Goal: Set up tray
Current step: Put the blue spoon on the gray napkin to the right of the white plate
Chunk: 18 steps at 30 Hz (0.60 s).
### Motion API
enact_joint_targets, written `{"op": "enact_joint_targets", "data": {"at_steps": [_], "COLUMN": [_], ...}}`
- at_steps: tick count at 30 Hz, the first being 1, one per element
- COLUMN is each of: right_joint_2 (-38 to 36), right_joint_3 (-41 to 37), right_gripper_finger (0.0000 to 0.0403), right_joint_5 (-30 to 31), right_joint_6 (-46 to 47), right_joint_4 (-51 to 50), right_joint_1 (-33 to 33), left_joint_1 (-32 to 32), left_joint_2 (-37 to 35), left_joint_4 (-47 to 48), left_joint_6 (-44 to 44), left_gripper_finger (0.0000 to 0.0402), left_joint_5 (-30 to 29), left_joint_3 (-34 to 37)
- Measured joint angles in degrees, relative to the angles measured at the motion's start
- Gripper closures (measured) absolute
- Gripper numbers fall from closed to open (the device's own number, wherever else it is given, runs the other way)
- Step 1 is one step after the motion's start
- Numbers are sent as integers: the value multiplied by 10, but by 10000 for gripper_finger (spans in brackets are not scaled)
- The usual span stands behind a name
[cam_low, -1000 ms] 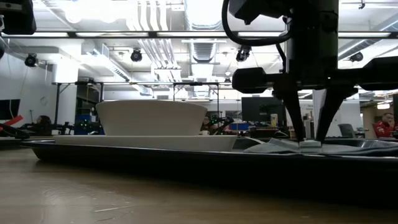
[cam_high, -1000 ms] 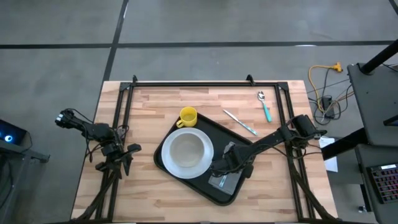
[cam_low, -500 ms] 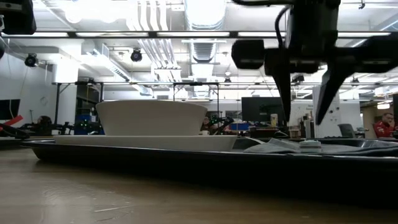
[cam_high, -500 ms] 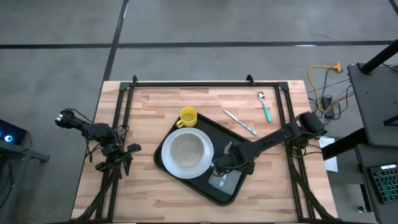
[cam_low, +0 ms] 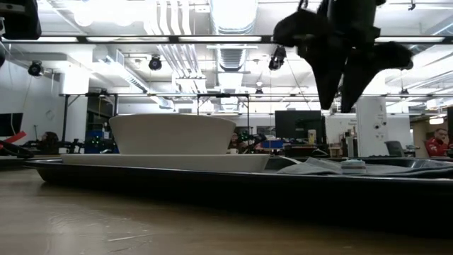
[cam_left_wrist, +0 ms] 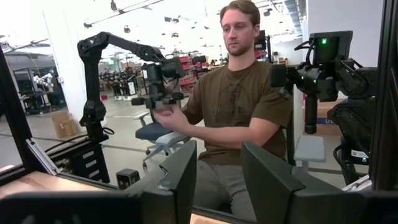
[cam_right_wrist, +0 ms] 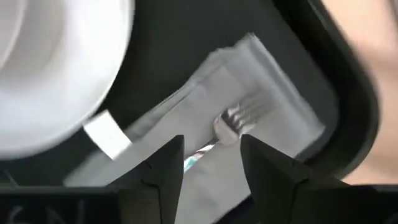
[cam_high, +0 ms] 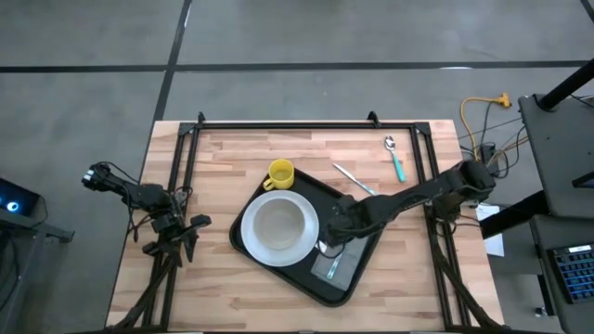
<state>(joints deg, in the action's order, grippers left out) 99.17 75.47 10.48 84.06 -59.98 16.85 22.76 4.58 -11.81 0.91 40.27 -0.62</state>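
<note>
Matte black, rectangular and low-rimmed, the one tray (cam_high: 364, 249) lies askew on the middle of the table, carrying one round white plate with a bowl (cam_high: 276, 225) and one folded grey napkin (cam_high: 336, 269) on which a single teal-handled fork (cam_right_wrist: 233, 122) rests. On the tray, at its far corner, there is one yellow mug; off the tray there is one teal-handled spoon (cam_high: 396, 158) and one teal-handled knife (cam_high: 358, 182) toward the far right. The right gripper (cam_high: 327, 238) hangs above the napkin, its two dark fingers (cam_right_wrist: 163, 163) parted with nothing between them. The left gripper (cam_high: 188, 229) waits at the table's left edge, fingers likewise apart and empty. The surface is a pale wood butcher-block table (cam_high: 213, 158) on grey flooring; beyond it is a workshop with ceiling lights, monitors and a seated person (cam_left_wrist: 239, 118). No writing is legible.
</note>
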Motion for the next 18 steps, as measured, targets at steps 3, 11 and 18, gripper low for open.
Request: {"op": "enact_joint_targets", "data": {"at_steps": [3,11,18], "right_joint_2": [-3,0,0], "right_joint_3": [1,-1,-7], "right_gripper_finger": [260,278,291], "right_joint_5": [2,11,56], "right_joint_6": [-190,-220,-298], "right_joint_4": [2,2,-55], "right_joint_1": [-5,-9,-46], "left_joint_1": [0,0,0], "left_joint_2": [0,0,0], "left_joint_4": [0,0,0], "left_joint_6": [0,0,0], "left_gripper_finger": [290,290,290], "left_joint_5": [0,0,0], "left_joint_3": [0,0,0]}}
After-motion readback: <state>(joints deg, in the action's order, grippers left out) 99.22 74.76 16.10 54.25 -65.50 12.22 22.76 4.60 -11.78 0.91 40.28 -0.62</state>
